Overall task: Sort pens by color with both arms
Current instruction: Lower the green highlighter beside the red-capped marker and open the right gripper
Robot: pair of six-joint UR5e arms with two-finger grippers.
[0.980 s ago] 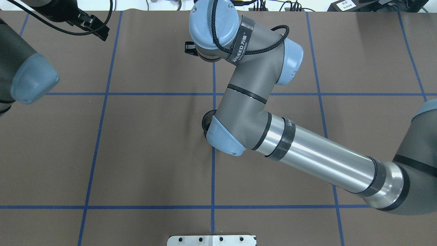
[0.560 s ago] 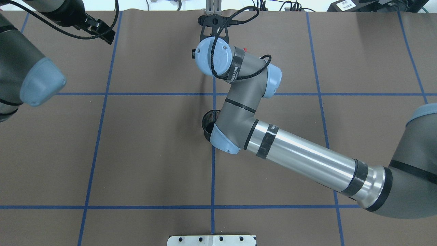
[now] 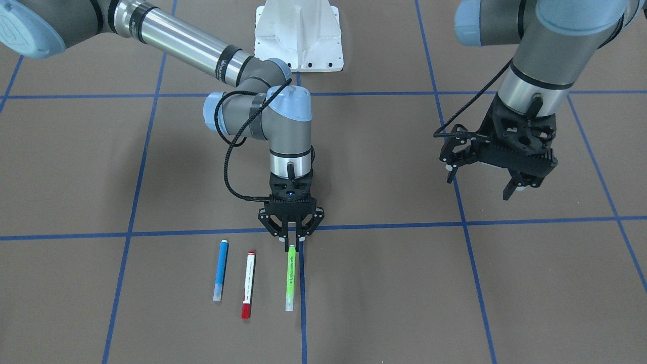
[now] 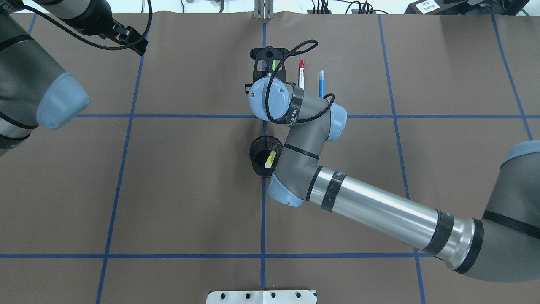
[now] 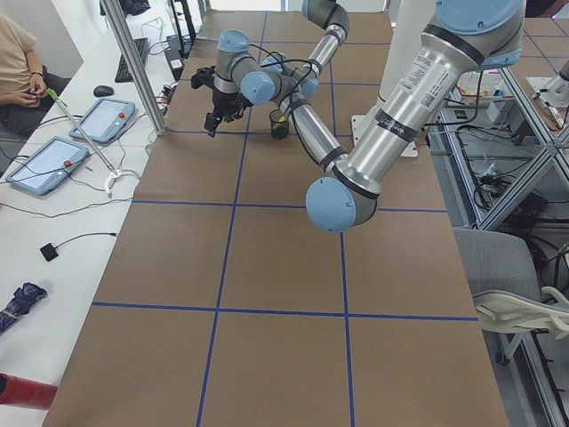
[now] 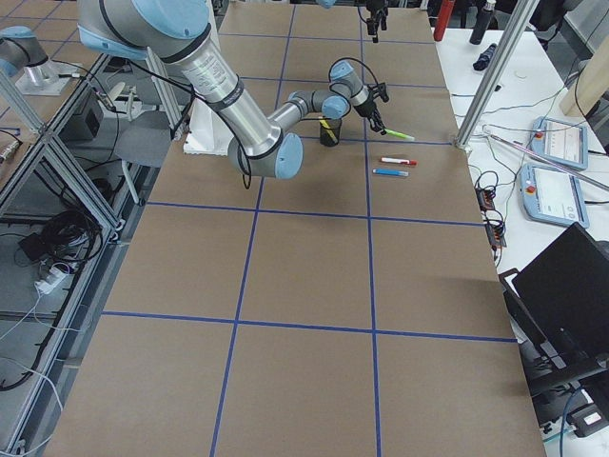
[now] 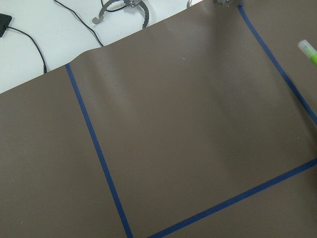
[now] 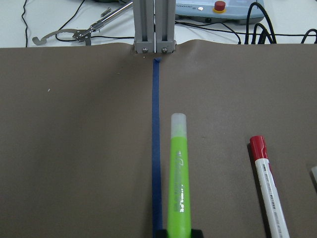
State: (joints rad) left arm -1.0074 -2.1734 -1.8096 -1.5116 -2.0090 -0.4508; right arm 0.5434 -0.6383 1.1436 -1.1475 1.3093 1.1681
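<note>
My right gripper (image 3: 291, 238) is shut on the near end of the light green pen (image 3: 290, 277), which points away from me beside the centre tape line; the right wrist view shows the pen (image 8: 178, 173) running out from my fingertips (image 8: 165, 233). The white pen with the red cap (image 3: 248, 284) and the blue pen (image 3: 221, 270) lie parallel beside it on the table. The yellow pen (image 4: 270, 157) stands inside the black mesh cup (image 4: 258, 164), just behind my right wrist. My left gripper (image 3: 482, 184) is open and empty, raised over the far left of the table.
The white pedestal base (image 3: 298, 35) stands at the near table edge. An aluminium post (image 8: 154, 25) stands at the far edge on the centre line. A side table with tablets (image 5: 67, 156) and cables lies beyond it. Blue tape lines (image 4: 263, 219) grid the brown mat.
My right wrist has come down and back from the far edge, so the pens and the yellow pen in the cup now show. My left arm has shifted slightly right.
</note>
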